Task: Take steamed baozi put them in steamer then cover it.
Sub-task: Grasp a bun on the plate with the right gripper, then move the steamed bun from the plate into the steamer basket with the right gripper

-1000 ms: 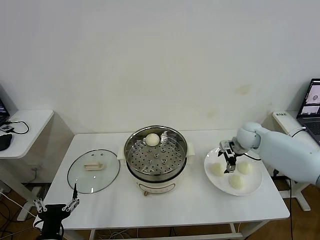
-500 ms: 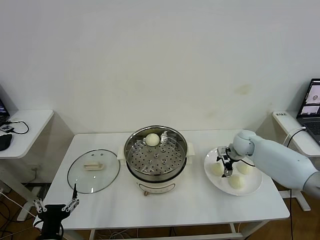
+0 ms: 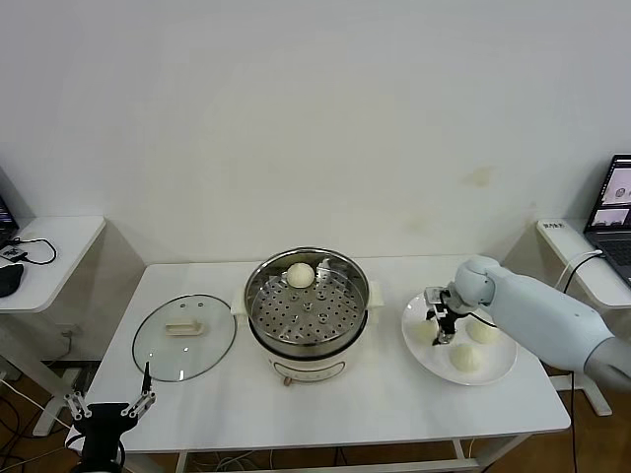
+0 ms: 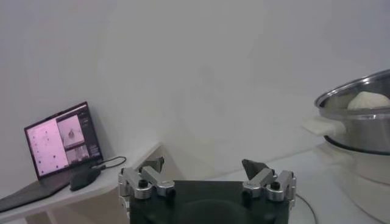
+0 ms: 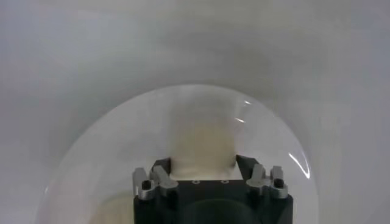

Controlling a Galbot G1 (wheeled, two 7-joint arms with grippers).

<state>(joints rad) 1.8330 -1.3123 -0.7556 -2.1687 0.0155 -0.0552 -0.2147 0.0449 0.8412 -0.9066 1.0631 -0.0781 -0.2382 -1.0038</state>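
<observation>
Your head view gives the whole layout: the right gripper is down on the plate, at the bun nearest the steamer, with two more buns just beyond the jaws on the plate's far side from the pot. Only the right wrist view shows the jaws closing: a pale cream bun sits between the two fingers, which are still closing and not yet clamped on it. From there the bun looks smooth and rounded; it is round, so no long axis shows. One more bun lies on the steamer's perforated tray, at the back edge, well apart from the working jaws; your left wrist view catches it peeking over the shiny rim. The lid lies flat on the table beyond the pot from the right jaws, its cream handle facing up with its long axis running left to right. The left gripper is parked well above the table's front left corner, near the lid, jaws wide apart and empty.
</observation>
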